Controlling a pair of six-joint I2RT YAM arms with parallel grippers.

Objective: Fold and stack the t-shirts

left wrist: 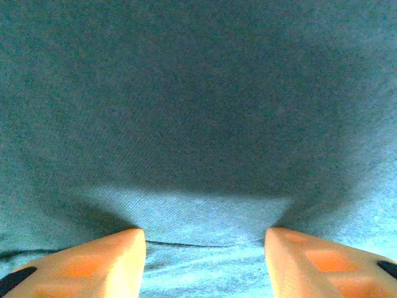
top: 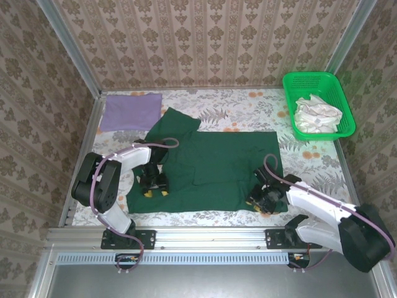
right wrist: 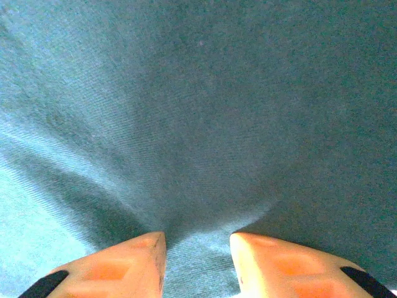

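Standing by the rig, noted the layout from left to right. A pale lilac t-shirt (top: 130, 112) lay folded flat at the far left corner of the table (top: 248, 102), well apart from both arms. Just beside it, the dark green t-shirt (top: 217, 167) lay spread across the middle of the table, one sleeve pointing towards the lilac one.

Left gripper (top: 154, 189) was down on the near left edge of the green shirt. In its wrist view the left gripper (left wrist: 205, 248) had its orange fingers (left wrist: 93, 261) standing well apart. Their tips rested on the cloth, with a fold line running across between them and nothing pinched.

Right gripper (top: 263, 202) sat at the near right corner of the same shirt. Seen close, the right gripper (right wrist: 197, 248) had its fingers (right wrist: 118, 267) drawn nearer together, and green cloth puckered into the gap with creases fanning out from it: letting go of the shirt.

A bright green basket (top: 308, 75) stood at the far right, with white crumpled cloth (top: 317, 115) inside.
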